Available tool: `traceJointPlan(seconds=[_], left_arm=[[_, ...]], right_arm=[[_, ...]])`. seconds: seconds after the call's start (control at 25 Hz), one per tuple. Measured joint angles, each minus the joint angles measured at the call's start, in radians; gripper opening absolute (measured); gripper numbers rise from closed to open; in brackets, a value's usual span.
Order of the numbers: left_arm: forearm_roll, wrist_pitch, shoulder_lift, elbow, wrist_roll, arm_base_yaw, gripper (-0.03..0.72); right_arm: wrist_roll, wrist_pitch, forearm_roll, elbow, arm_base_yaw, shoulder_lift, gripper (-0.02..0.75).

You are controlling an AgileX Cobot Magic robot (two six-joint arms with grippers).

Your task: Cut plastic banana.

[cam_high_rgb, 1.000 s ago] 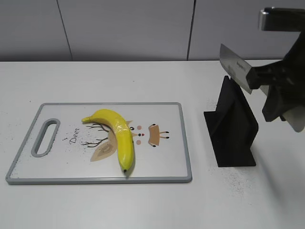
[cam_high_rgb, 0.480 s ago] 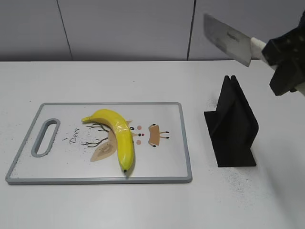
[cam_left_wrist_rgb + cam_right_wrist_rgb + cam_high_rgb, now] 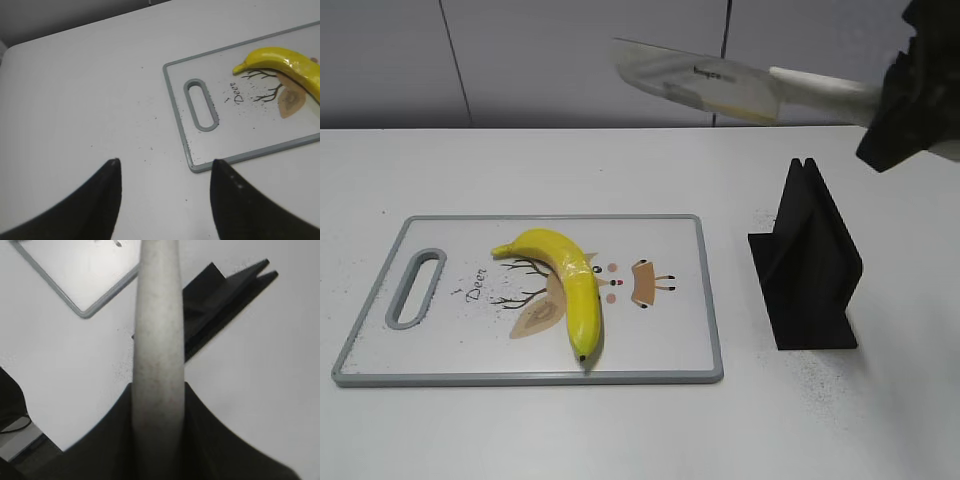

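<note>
The right gripper sat at the upper right of the exterior view, clenched on the pale handle of the knife. Compared with 0.5 s before, the blade had swung from steeply tilted to nearly flat and reached further left. The plastic banana lay unmoved at mid-frame on the cutting board. The black knife stand stood empty. The left gripper hung released over bare table.
</note>
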Motion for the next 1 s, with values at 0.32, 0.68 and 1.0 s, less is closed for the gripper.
traceJointPlan(seconds=[0.32, 0.68, 1.0], left_arm=[[-0.197, -0.047, 0.407, -0.193, 0.37, 0.0, 0.529], [-0.332, 0.082, 0.799, -0.499, 0.798, -0.083, 0.529], [-0.364, 0.115, 1.06, -0.65, 1.005, -0.215, 0.529]], right_arm=[[-0.308, 0.0, 0.03, -0.099, 0.0, 0.134, 0.162], [-0.643, 0.01, 0.101, -0.178, 0.0, 0.255, 0.162], [-0.821, 0.01, 0.212, -0.239, 0.0, 0.344, 0.162]])
